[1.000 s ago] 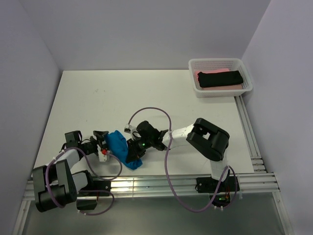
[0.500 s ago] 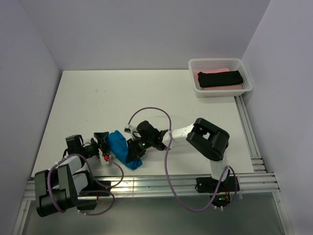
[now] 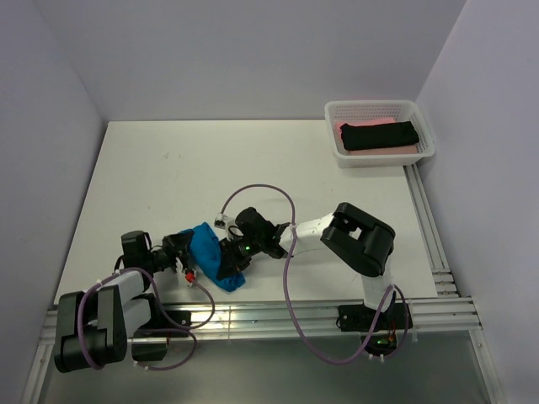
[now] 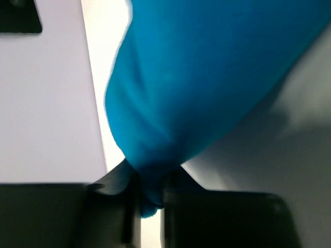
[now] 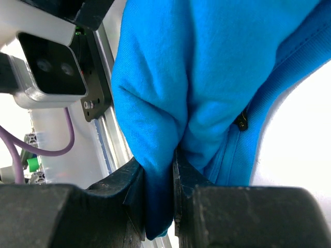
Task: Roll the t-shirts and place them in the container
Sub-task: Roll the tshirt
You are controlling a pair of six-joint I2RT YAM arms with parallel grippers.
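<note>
Top view: fixed above and behind my bases, looking down and forward over the whole counter [image 3: 168,177]; bases at 6 o'clock, basket [image 3: 383,157] at 1 o'clock.
Left wrist view: on my left wrist, very close to the blue t-shirt [image 4: 207,77], left fingers [image 4: 103,217] at 6 o'clock.
Right wrist view: equally close, right fingers [image 5: 124,206] at 6 o'clock.
Shared: all three show the same blue cloth; the right wrist view also catches a white camera housing [image 5: 49,67] at 10 o'clock.

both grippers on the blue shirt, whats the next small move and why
Probably raise both arms together slightly. The left gripper and right gripper each pinch a fold of the bunched bright blue cloth t-shirt near the front edge of the white table; lifting together should keep it bundled.
</note>
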